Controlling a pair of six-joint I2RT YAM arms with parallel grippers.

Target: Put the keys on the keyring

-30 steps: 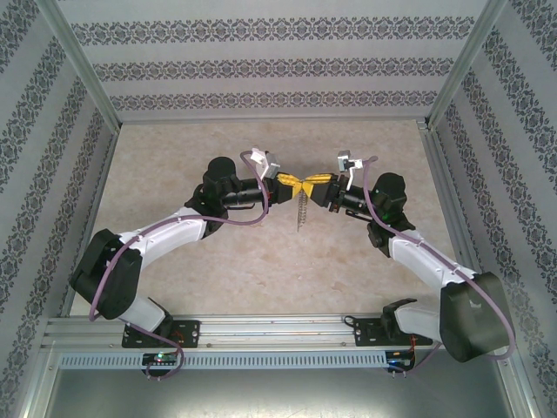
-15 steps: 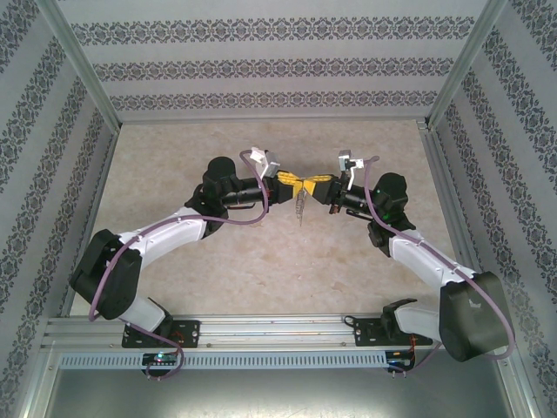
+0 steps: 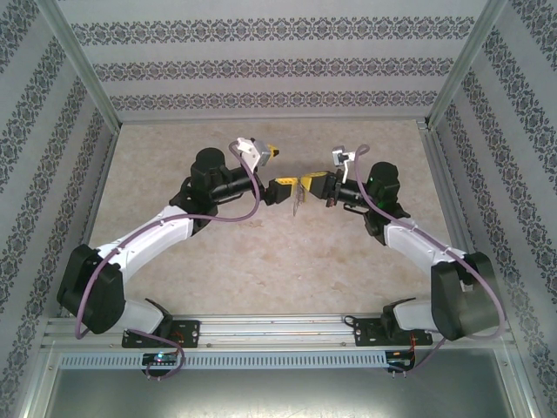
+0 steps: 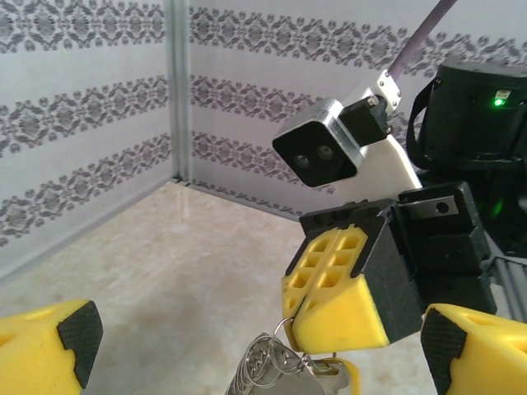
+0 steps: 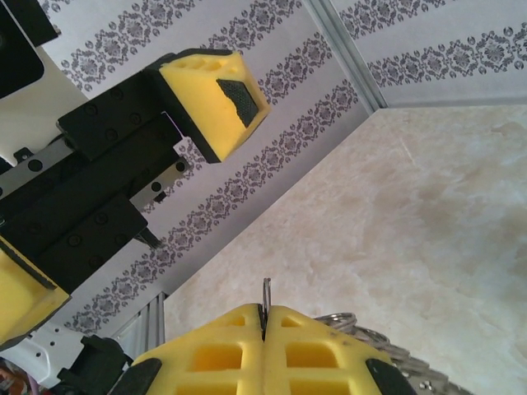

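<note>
My right gripper (image 3: pixel 305 184) is pinched shut on the keyring (image 4: pixel 270 364), holding it up off the table (image 3: pixel 261 252) so its rings hang free. The left gripper (image 3: pixel 277 171) faces it, fingers spread wide and empty, drawing back. I can't make out the key.

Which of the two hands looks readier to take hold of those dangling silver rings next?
Probably the left hand: its fingers are spread open right beside the keyring, while the right hand is shut on it, busy holding it up.
</note>
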